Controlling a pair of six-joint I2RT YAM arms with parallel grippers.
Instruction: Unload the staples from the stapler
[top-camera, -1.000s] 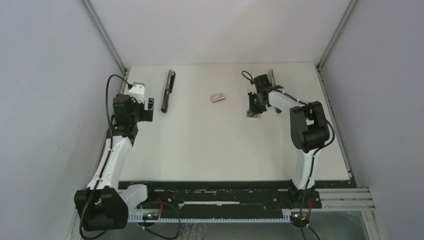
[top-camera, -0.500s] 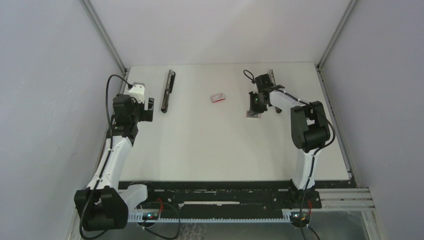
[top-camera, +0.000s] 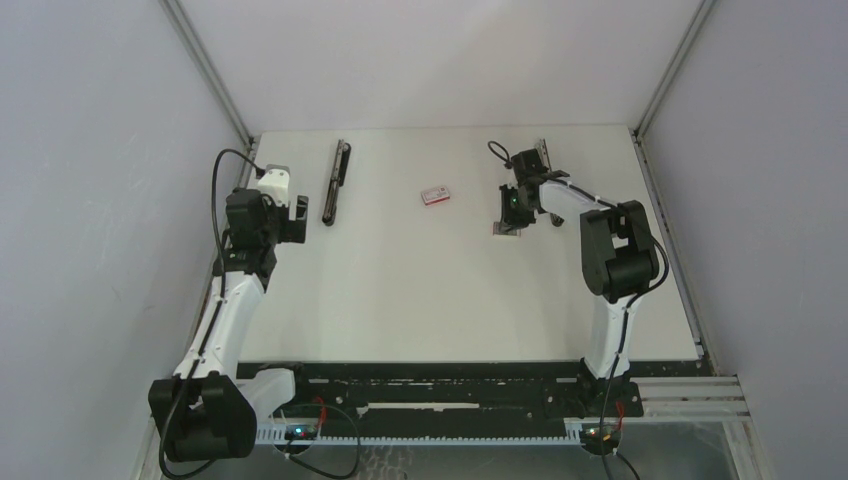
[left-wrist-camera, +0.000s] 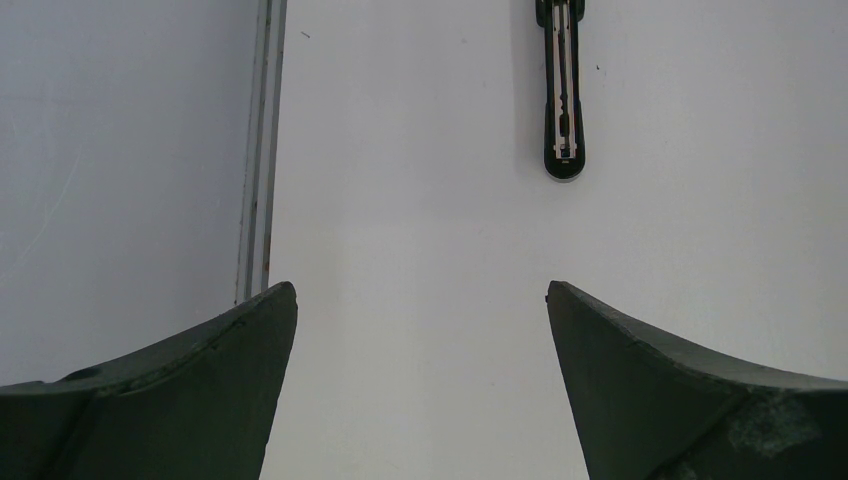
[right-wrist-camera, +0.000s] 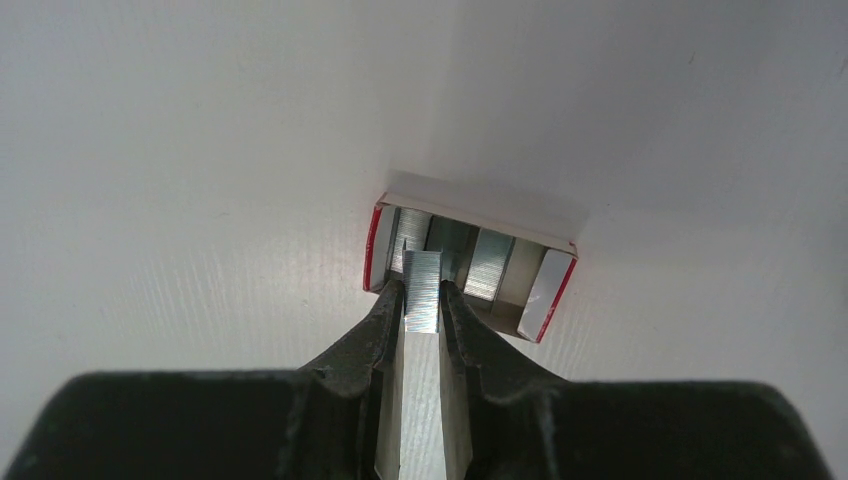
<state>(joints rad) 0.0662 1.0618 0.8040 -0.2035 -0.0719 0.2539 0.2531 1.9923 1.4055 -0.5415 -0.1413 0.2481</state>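
In the right wrist view my right gripper (right-wrist-camera: 422, 288) is shut on a short grey strip of staples (right-wrist-camera: 422, 305). The strip's far end reaches into an open red-and-white box (right-wrist-camera: 548, 290), where further staple strips (right-wrist-camera: 490, 265) lie. From above, that gripper (top-camera: 511, 215) hangs over the box (top-camera: 505, 230) at the back right. The stapler (top-camera: 335, 182), black and opened out flat, lies at the back left. It shows again as a stapler (left-wrist-camera: 563, 100) ahead of my left gripper (left-wrist-camera: 420, 290), which is open, holds nothing and is well short of it.
A small closed red-and-white box (top-camera: 435, 195) lies at the back middle of the white table (top-camera: 420, 290). A slim dark and metal bar (top-camera: 541, 152) lies behind the right arm. Grey walls close in the left, right and back, with a rail (left-wrist-camera: 260, 150) along the left edge.
My right gripper has shifted very slightly towards the back right, still holding the staple strip. The left arm has not moved.
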